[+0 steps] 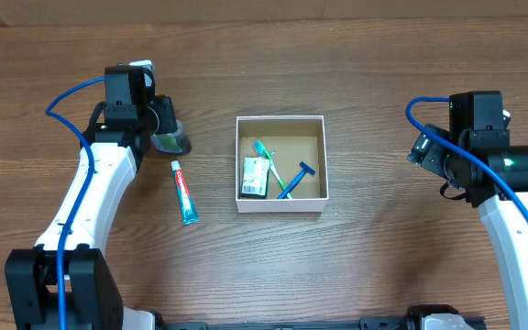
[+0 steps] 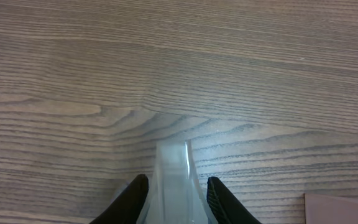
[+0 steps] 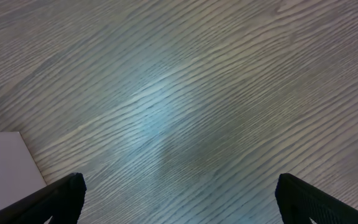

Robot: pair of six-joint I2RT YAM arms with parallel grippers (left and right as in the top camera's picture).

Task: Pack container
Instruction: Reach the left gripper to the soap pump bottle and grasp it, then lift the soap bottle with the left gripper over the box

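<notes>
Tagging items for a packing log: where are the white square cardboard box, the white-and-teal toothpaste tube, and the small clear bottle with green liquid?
white square cardboard box [image 1: 280, 206], overhead view, near white wall
white-and-teal toothpaste tube [image 1: 183, 192], overhead view, middle of body
small clear bottle with green liquid [image 1: 169, 142], overhead view, green body

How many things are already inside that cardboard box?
3: a toothbrush slanting down the middle, a blue razor to its right, and a dark packet by the box's left wall. Something smaller could lie hidden under them.

Lab bench: wood-grain table [image 1: 374, 275], cabled robot arms [image 1: 94, 197]
</notes>
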